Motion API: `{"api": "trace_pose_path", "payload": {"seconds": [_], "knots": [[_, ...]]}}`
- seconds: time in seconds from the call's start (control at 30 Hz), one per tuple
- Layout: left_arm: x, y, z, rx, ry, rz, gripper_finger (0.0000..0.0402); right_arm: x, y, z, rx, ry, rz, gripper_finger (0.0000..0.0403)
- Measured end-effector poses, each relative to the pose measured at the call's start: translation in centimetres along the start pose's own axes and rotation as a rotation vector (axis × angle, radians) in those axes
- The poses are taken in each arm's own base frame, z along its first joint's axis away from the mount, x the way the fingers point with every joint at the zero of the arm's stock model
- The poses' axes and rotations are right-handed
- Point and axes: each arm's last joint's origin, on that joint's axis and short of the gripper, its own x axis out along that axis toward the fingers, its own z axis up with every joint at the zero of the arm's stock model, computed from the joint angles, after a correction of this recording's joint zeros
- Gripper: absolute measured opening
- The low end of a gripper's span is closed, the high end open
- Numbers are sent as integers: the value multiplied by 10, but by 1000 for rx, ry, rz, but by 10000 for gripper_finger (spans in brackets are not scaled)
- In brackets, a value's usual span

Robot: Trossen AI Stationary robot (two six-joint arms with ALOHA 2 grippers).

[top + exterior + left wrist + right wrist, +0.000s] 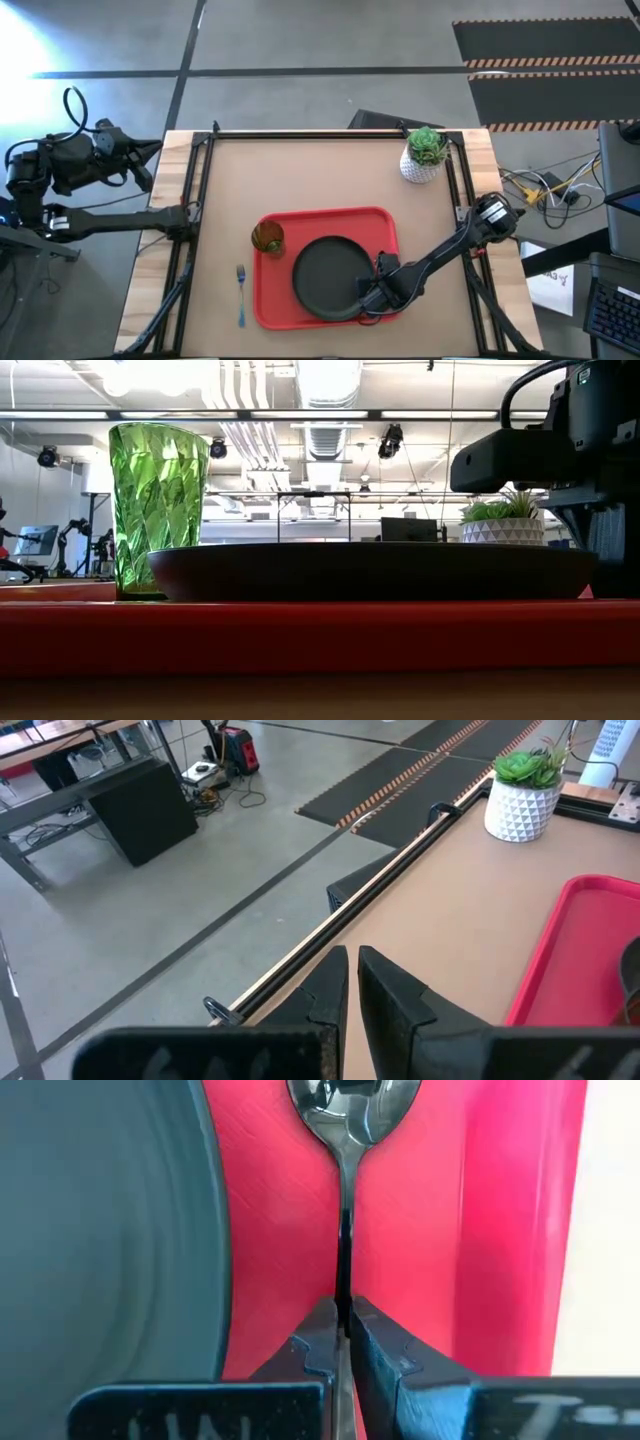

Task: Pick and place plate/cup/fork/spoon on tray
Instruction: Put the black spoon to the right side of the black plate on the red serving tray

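Right gripper [345, 1342] is down low over the red tray [325, 218], clamped on the thin handle of the spoon [350, 1110], which lies along the bare strip of tray between the plate's [330, 278] rim and the tray's right-hand wall. From the right wrist view it is hard to tell whether the spoon bowl is already resting on the tray floor or hangs just above it. Risk: if the fingers part while the spoon is off the floor, it can bounce or roll, and the strip is narrow, so it could end up leaning on the plate rim or tipped against the tray wall. Pulling away before the fingers fully part could drag the handle and flick the spoon out over the low rim. Gripper body is also just beside the plate, so a sideways move may nudge it toward the cup [267, 237], which stands upright in the tray's left part. The fork [241, 291] lies on the table just outside the tray's left edge, not yet placed. Left gripper [350, 985] is closed on nothing, parked off the table's far left corner.
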Motion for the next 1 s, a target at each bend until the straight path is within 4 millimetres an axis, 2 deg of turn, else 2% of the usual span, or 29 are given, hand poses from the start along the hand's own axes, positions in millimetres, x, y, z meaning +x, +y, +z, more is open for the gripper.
{"api": "trace_pose_path", "payload": {"seconds": [0.5,1.0], "knots": [[0,0,0,0,0,0,11,-1,0,0,10,6,-2,27],[0,0,0,0,0,0,11,-2,-1,-1,3,43,-27,82]]}}
